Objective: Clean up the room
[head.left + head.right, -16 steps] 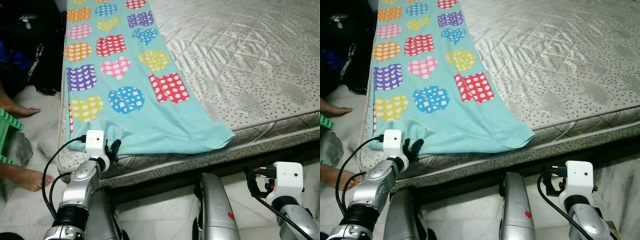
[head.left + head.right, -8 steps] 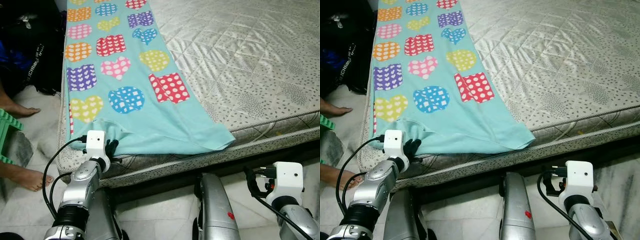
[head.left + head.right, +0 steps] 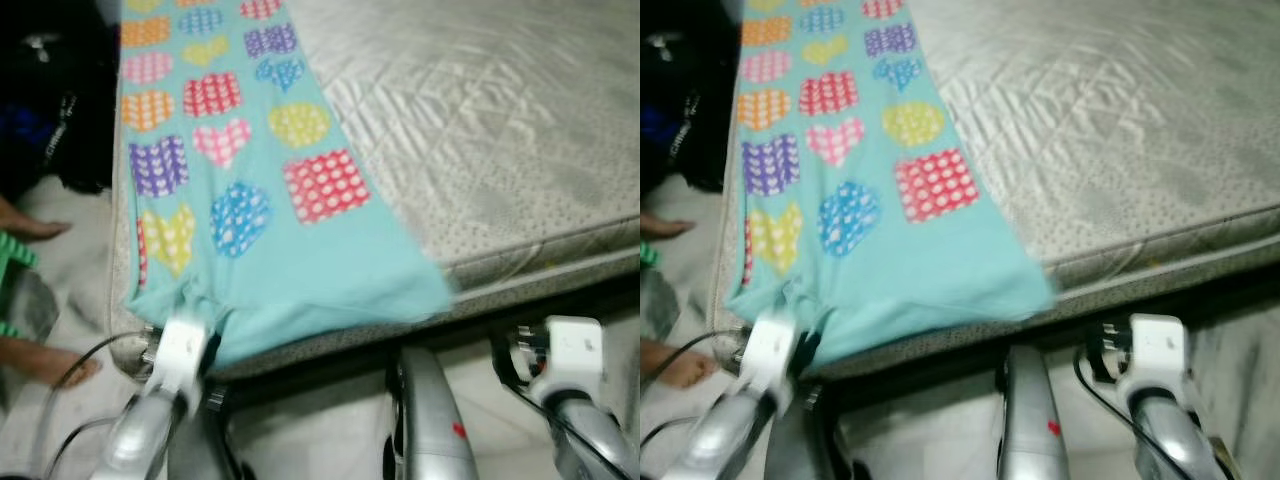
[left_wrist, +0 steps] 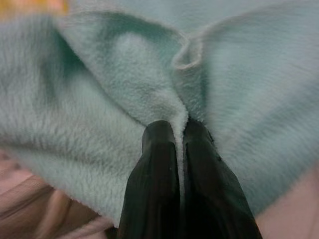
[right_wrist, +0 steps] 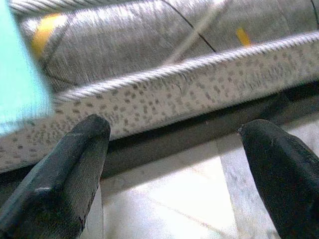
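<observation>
Covering the left side of the bed [image 3: 520,150], the turquoise blanket [image 3: 300,270] with dotted hearts lies flat along the mattress and overhangs its near edge at the near-left corner. It reads as soft, light fleece: limp, compliant, not fragile, likely to drag and bunch rather than slide as one sheet (the head views are blurred). The best hold is a hemmed corner or a pinched fold. The left gripper [image 4: 180,130] is clenched on such a fold at that corner, with pile pressed between both fingers. The right gripper [image 5: 174,164] hangs released, fingers spread, facing the mattress side near the floor.
</observation>
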Robot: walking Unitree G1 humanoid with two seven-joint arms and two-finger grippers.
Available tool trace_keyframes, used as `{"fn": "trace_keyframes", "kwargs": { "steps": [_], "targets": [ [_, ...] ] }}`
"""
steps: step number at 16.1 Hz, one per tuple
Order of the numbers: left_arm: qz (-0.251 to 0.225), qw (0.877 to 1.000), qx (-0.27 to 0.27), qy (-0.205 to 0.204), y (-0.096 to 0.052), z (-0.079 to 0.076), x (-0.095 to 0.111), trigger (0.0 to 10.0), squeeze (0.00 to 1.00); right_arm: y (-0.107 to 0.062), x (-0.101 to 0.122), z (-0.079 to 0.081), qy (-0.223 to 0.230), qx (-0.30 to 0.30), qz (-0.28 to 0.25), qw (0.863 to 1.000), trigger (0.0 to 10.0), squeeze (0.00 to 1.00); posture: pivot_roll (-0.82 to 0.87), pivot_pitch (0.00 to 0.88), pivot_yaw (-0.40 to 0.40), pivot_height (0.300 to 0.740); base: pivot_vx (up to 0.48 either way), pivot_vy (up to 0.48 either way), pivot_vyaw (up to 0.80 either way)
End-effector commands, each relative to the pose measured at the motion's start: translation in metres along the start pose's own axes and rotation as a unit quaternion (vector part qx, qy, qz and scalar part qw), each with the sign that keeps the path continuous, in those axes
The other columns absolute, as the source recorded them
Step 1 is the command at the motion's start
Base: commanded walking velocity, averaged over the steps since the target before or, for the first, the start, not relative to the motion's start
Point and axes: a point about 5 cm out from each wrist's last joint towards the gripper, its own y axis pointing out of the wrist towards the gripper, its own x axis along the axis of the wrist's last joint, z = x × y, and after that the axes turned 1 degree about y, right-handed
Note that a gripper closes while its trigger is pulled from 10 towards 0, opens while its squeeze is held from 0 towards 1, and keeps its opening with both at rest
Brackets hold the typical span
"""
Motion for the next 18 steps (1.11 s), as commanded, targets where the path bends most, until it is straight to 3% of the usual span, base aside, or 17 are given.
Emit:
{"fn": "trace_keyframes", "kwargs": {
  "steps": [1, 4, 6, 7, 8, 9, 13, 15, 17, 18],
  "targets": [
    [0.029, 0.998, -0.040, 0.030, -0.007, -0.015, -0.008, 0.0, 0.00, 0.000, -0.004, -0.001, -0.001, 0.000, 0.006, 1.000, 10.0, 0.00, -0.15, 0.161, 0.067, 0.501, 0.000, 0.000, 0.00],
    [0.017, 0.997, -0.045, 0.064, -0.019, -0.015, -0.009, 0.0, 0.00, 0.001, -0.004, 0.000, -0.002, 0.000, 0.004, 1.000, 10.0, 0.00, -0.14, 0.153, 0.067, 0.501, 0.000, 0.000, 0.00],
    [0.041, 0.996, -0.044, 0.072, -0.035, -0.016, -0.007, 0.3, 0.00, 0.004, -0.005, 0.002, -0.001, 0.003, 0.000, 1.000, 10.0, 0.00, -0.13, 0.151, 0.068, 0.501, 0.000, 0.000, 0.00],
    [0.056, 0.995, -0.044, 0.076, -0.038, -0.017, -0.008, 10.0, 0.00, 0.006, -0.005, 0.004, 0.001, 0.006, -0.002, 1.000, 10.0, 0.00, -0.12, 0.147, 0.065, 0.501, 0.000, 0.000, 0.00],
    [0.061, 0.994, -0.050, 0.075, -0.038, -0.018, -0.008, 10.0, 0.00, 0.008, -0.005, 0.006, 0.001, 0.008, -0.003, 1.000, 10.0, 0.00, -0.12, 0.145, 0.064, 0.501, 0.000, 0.000, 0.00],
    [0.066, 0.993, -0.065, 0.079, -0.039, -0.020, -0.009, 10.0, 1.00, 0.008, -0.005, 0.006, 0.002, 0.008, -0.004, 1.000, 10.0, 0.00, -0.12, 0.144, 0.063, 0.501, 0.000, 0.000, 0.00],
    [0.096, 0.976, -0.118, 0.157, -0.047, -0.024, -0.015, 10.0, 1.00, 0.013, -0.005, 0.005, 0.002, 0.007, -0.008, 1.000, 10.0, 0.00, -0.11, 0.129, 0.064, 0.501, 0.000, 0.000, 0.00],
    [0.075, 0.968, -0.123, 0.205, -0.044, -0.021, -0.009, 10.0, 1.00, 0.017, -0.004, 0.008, 0.005, 0.010, -0.011, 1.000, 10.0, 0.00, -0.11, 0.118, 0.061, 0.501, 0.000, 0.000, 0.00],
    [-0.005, 0.973, -0.059, 0.222, -0.036, -0.009, 0.015, 10.0, 1.00, 0.021, -0.002, 0.011, 0.006, 0.013, -0.015, 1.000, 10.0, 0.00, -0.11, 0.105, 0.058, 0.501, 0.000, 0.000, 0.00],
    [-0.031, 0.984, 0.025, 0.173, -0.030, 0.009, 0.030, 10.0, 1.00, 0.026, -0.001, 0.011, 0.007, 0.015, -0.018, 1.000, 10.0, 0.00, -0.10, 0.085, 0.052, 0.501, 0.000, 0.000, 0.00]
  ]
}}
